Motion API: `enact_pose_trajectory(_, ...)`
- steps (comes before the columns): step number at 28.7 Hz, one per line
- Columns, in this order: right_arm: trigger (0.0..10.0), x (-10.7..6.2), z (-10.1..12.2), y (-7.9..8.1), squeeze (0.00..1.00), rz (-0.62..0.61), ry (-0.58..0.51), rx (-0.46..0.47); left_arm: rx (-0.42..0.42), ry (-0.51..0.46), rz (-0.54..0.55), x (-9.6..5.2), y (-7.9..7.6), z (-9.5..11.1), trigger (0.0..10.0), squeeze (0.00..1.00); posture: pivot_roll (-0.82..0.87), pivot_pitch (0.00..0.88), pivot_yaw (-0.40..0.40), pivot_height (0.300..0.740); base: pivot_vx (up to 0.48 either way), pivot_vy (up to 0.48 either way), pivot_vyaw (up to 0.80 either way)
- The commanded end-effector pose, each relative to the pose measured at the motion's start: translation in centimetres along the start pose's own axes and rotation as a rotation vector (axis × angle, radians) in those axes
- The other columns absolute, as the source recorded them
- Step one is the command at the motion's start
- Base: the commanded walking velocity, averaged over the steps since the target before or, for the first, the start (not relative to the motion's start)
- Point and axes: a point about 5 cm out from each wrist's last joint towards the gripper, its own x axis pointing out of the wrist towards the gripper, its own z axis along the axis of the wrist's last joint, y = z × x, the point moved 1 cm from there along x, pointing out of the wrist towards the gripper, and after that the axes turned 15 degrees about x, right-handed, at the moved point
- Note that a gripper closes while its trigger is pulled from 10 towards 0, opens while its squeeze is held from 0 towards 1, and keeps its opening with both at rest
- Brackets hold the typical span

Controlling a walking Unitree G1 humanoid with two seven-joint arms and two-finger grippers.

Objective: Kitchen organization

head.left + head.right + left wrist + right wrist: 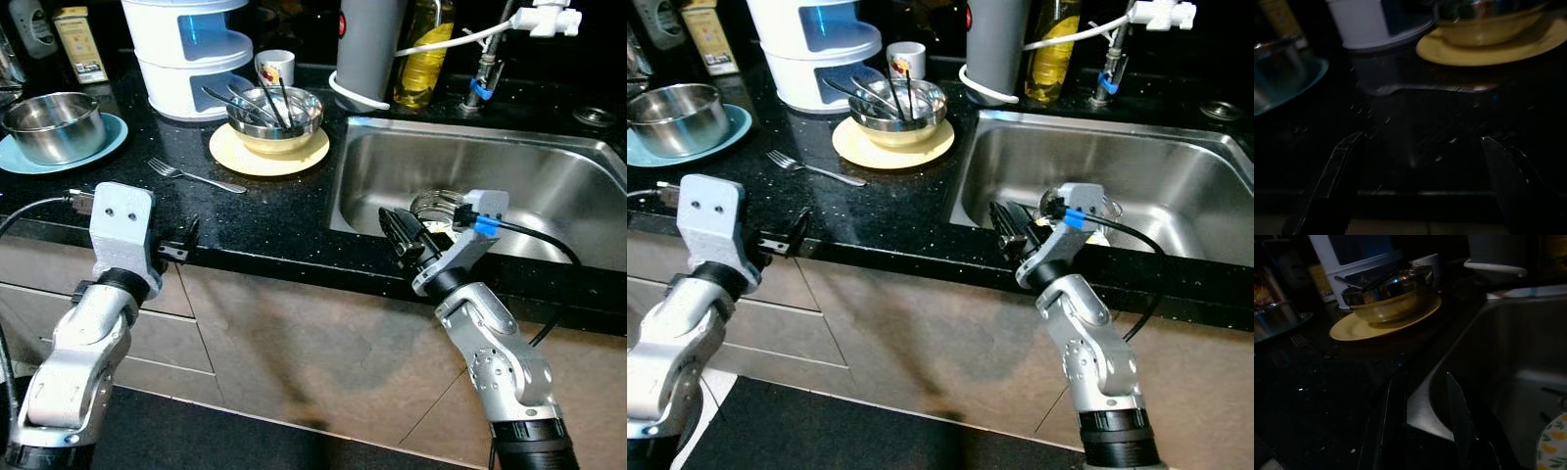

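Tabletop [274, 211]: black and speckled, with dishes scattered over it; judging by that, the tidying has barely begun.
Sink [549, 186]: steel basin to the right; a plate with a yellow flower pattern [1553, 443] lies at its bottom near the drain, apparently not yet dealt with.
Rack [191, 49]: white tiered holder at the back, blue inside; what it holds I cannot tell.
Blue plate [98, 147]: at the left edge of the tabletop, carrying a steel bowl [54, 122], both untouched.
Yellow plate [269, 157]: in front of the rack, with a second steel bowl [279, 113] on it; several utensils stand loose in that bowl, still unsorted.
Fork [196, 177]: lying flat by itself on the tabletop, between the two plates, just beside the yellow one; likely the next thing to collect.
Cup [276, 67]: small and white, behind the yellow plate.
Left gripper [181, 245]: at the front edge of the tabletop, aimed toward the fork, jaws spread wide and holding nothing.
Right gripper [402, 235]: at the sink's near left corner, jaws narrowly parted, empty.
Remaining: practically everything; nothing is held and nothing looks sorted.
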Motion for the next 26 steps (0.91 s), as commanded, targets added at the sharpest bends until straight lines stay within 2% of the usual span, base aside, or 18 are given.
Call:
enact_pose_trajectory(1,10.0,0.2,0.2,0.4,0.0,-0.006,-0.01,-0.031,0.032,0.024,-0.009,0.1,0.1,0.0,10.0,0.0,-0.04,0.159,-0.03,0.74,0.0,0.0,0.0)
enact_pose_trajectory(7,10.0,0.8,0.4,0.6,0.0,-0.042,-0.012,-0.155,0.0,0.018,-0.025,0.8,-0.1,0.7,10.0,0.0,-0.04,0.155,-0.031,0.74,0.0,0.0,0.0)
enact_pose_trajectory(8,10.0,0.8,0.3,0.7,0.0,-0.037,-0.004,-0.197,-0.002,0.012,-0.029,0.9,-0.2,0.9,10.0,0.0,-0.04,0.154,-0.031,0.74,0.255,0.0,0.0)
enact_pose_trajectory(11,10.0,0.9,0.2,0.8,0.0,-0.032,0.009,-0.237,0.003,0.012,-0.032,1.0,-0.2,1.1,10.0,0.0,-0.04,0.151,-0.029,0.74,0.266,0.0,0.0)
enact_pose_trajectory(26,10.0,0.7,-0.3,0.7,0.0,-0.037,0.025,-0.283,-0.001,0.025,-0.053,1.2,-0.4,1.0,10.0,0.0,-0.05,0.152,-0.025,0.74,0.29,0.0,0.0)
